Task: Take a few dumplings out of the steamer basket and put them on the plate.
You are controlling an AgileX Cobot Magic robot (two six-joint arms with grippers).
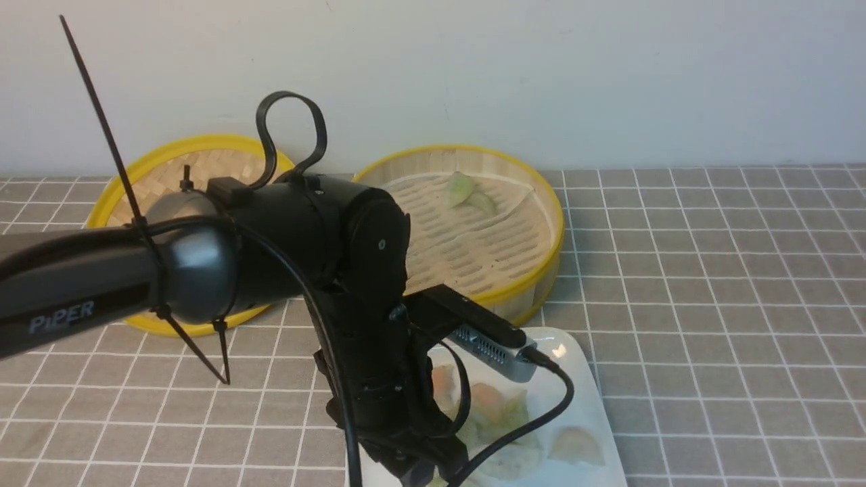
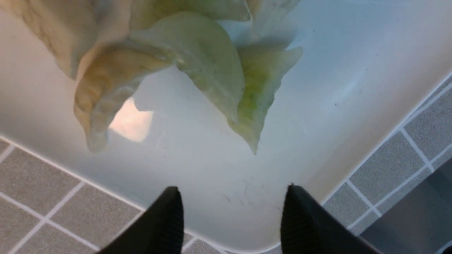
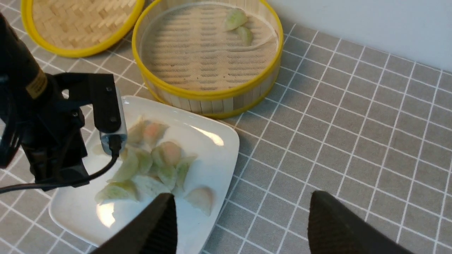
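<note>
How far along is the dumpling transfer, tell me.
Done: a pile of dumplings lies on the plate. In hand: nothing shows between the left gripper's parted fingers, above the plate; the right gripper is open and empty. Left: two dumplings in the steamer basket, if those are wanted too.

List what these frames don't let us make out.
- Front view: left gripper's fingertips, past the bottom edge.
- Front view: full dumpling count on the plate; left arm covers some.
- Right wrist view: woven lid's far rim, cut by the top edge.
</note>
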